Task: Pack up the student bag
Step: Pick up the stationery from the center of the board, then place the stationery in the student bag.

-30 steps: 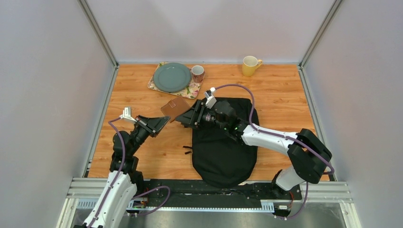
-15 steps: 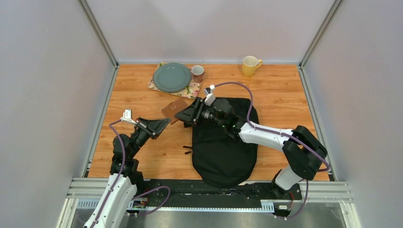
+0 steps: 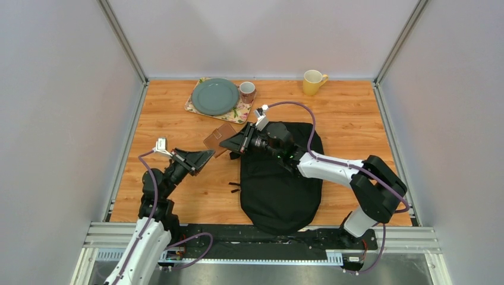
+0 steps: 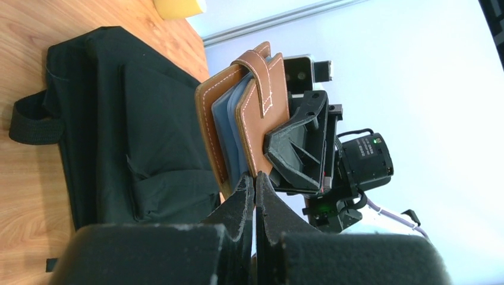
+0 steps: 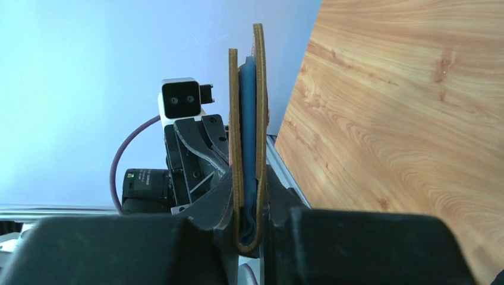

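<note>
Lying near-to-far, student bag [image 3: 279, 190] rounds nearward; right hand [image 5: 248, 199] clamps wallet [image 4: 261, 113], left hand [image 4: 254, 185] together.

The orange-brown wood-grain table [image 3: 178, 113] is occupied by a large black soft fabric student bag [image 3: 279, 184] laid flat, beyond which to the left a floral patterned placemat [image 3: 243, 114] is spread, while a yellow ceramic mug [image 3: 313, 82] is stood beyond the bag to the right.
</note>
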Motion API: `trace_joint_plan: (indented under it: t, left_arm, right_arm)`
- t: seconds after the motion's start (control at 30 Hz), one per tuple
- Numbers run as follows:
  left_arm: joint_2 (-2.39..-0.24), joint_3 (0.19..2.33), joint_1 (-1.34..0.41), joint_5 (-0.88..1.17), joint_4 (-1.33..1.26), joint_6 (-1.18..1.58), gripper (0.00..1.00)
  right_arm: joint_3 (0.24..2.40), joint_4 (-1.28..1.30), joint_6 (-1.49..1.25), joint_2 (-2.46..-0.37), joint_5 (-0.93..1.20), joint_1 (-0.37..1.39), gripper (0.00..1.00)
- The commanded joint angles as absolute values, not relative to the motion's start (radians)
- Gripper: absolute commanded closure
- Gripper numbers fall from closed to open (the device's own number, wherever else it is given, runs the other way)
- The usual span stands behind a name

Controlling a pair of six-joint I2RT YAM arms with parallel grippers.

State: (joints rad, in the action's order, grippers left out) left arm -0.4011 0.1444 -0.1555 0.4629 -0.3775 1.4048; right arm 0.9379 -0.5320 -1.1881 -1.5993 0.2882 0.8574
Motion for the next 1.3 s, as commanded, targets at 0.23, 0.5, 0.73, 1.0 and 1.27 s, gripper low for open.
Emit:
trace_joint_plan:
  t: [0.23, 0.5, 0.73, 1.0, 1.27]
  left_arm:
    - [-0.563, 0.382, -0.161, 0.587, -0.126, 1.082, 0.31]
    - [-0.867, 0.677, -0.437, 0.424, 0.145, 0.677, 0.28]
    - [-1.283, 1.032, -0.607, 0.282, 0.299, 0.291, 0.26]
    - [-1.687, 1.359, -0.692, 0.215, 0.449, -0.085, 0.24]
    - [-1.801, 1.430, -0.716, 0.239, 0.520, -0.225, 0.22]
  right_arm:
    - [0.885, -0.330, -0.990, -1.393, 0.160, 0.828, 1.00]
    - [0.790, 0.196, -0.881, -0.998, -0.265, 0.767, 1.00]
    - [0.744, 0.556, -0.831, -0.626, -0.468, 0.669, 1.00]
    - [0.801, 0.736, -0.804, -0.449, -0.517, 0.664, 1.00]
    - [0.796, 0.738, -0.815, -0.449, -0.469, 0.664, 1.00]
